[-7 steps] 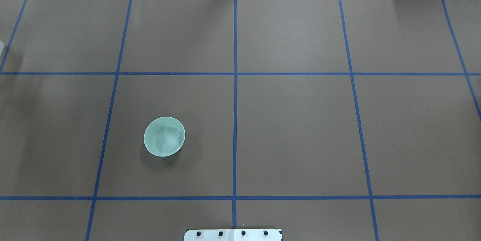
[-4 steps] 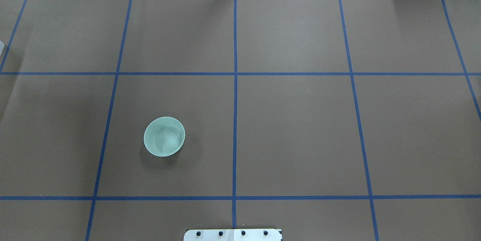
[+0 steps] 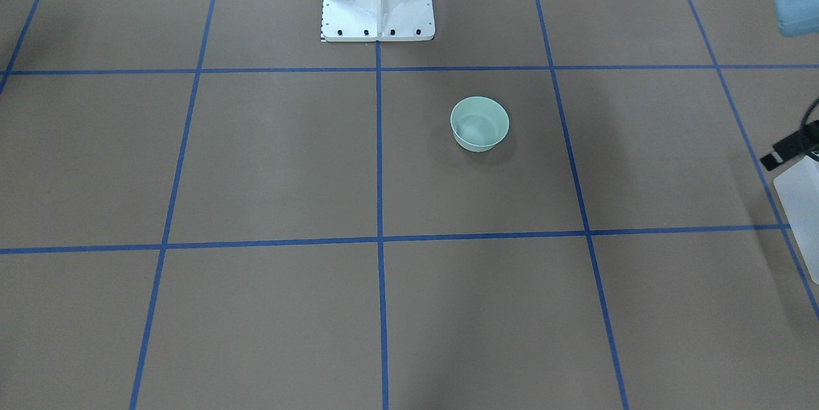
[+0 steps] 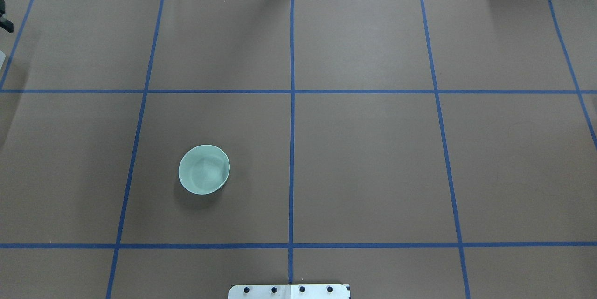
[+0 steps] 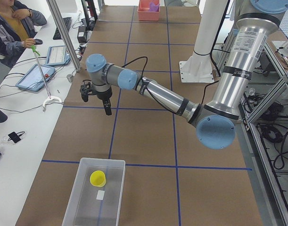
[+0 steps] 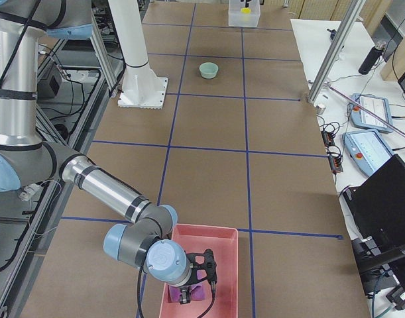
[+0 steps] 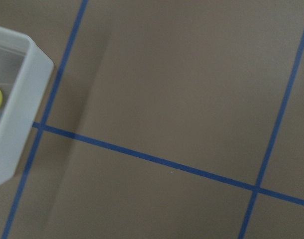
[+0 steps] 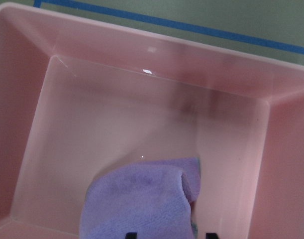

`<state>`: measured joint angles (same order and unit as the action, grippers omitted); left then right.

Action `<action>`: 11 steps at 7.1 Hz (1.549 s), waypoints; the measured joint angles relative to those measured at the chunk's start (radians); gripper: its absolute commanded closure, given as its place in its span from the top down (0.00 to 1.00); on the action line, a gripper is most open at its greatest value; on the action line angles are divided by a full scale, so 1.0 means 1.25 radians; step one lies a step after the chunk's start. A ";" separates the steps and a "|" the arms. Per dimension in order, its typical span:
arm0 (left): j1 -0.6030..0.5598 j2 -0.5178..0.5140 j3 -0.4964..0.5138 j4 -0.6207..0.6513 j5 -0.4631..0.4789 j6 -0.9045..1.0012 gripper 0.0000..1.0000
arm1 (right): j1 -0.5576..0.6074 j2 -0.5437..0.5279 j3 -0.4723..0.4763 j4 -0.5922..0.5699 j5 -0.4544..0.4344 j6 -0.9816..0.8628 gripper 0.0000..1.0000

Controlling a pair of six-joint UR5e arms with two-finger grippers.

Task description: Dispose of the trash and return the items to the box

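Observation:
The mint-green bowl (image 4: 204, 169) stands upright and empty on the brown table, left of the centre line; it also shows in the front view (image 3: 480, 123) and far off in the right side view (image 6: 208, 69). The yellow cup (image 5: 97, 178) stands inside the translucent box (image 5: 85, 207) at the table's left end; the left wrist view shows the box corner (image 7: 17, 114). My left gripper (image 5: 96, 100) hangs above the table beyond the box; it is wide open. My right gripper (image 8: 170, 235) is open over a purple cloth (image 8: 142, 199) lying in a pink bin (image 8: 32, 99).
The white robot pedestal (image 3: 377, 0) stands at the near middle of the table. The pink bin (image 6: 209, 230) sits at the table's right end. An operator (image 5: 12, 23), tablets (image 5: 35, 77) and a metal post (image 5: 63, 33) are along the far side.
A black part of my left gripper has come into the overhead view at the upper left edge. The bowl has not moved.

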<state>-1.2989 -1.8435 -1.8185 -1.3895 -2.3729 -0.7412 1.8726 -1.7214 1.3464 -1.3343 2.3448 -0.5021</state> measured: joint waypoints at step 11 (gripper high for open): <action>0.598 -0.017 -0.065 -0.226 0.315 -0.630 0.43 | -0.221 0.087 0.239 -0.001 0.068 0.389 1.00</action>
<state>-0.5513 -1.8652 -1.9000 -1.6724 -1.9796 -1.5293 1.5958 -1.6122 1.6447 -1.3359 2.4301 -0.0161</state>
